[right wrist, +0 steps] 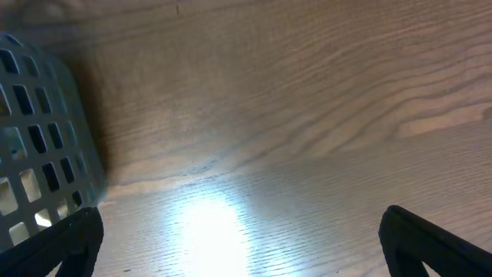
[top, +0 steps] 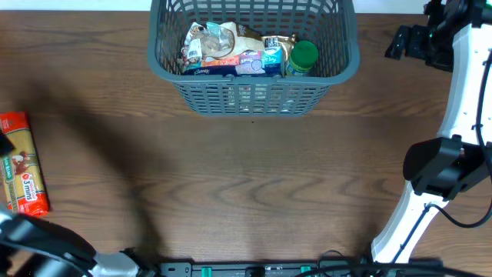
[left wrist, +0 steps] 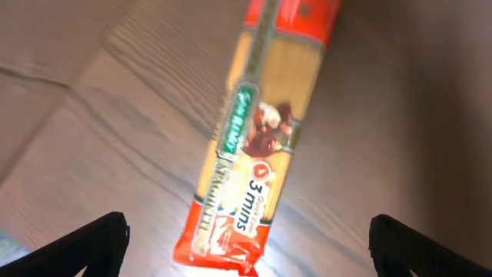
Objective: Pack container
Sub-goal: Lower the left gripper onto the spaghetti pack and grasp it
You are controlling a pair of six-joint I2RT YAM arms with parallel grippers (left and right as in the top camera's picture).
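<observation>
Container: the dark grey container (top: 246, 96) is sitting at the far middle of the counter (top: 246, 185), and its lattice corner is showing at the left edge of the right wrist view (right wrist: 31, 154).
Contents: a green-lidded jar (top: 304, 55), a blue tissue pack (top: 231, 68) and crumpled bags (top: 211, 38) are crowding the near side of the floor.
Still outside: a long pasta packet (top: 21, 165) is lying flat at the far left of the counter, well apart from the container.
Left hand: the left hand (left wrist: 246, 245) is hovering over the packet's near end (left wrist: 257, 138), fingers spread wide and holding nothing.
Right hand: the right hand (right wrist: 246, 246) is also spread and empty, hanging over bare wood just beside the container's wall.
Step in hand: judging by the left wrist view, the packet is being lined up for a pick.
Risk, grip: the packet is running slantwise between the fingers, so closing near its end is likely to leave it drooping or twisting loose.
Risk, placement: being so long, it could be catching the rim or landing on the jar and tipping out.
Risk, right arm: a careless move could be nudging the light container out of place.
</observation>
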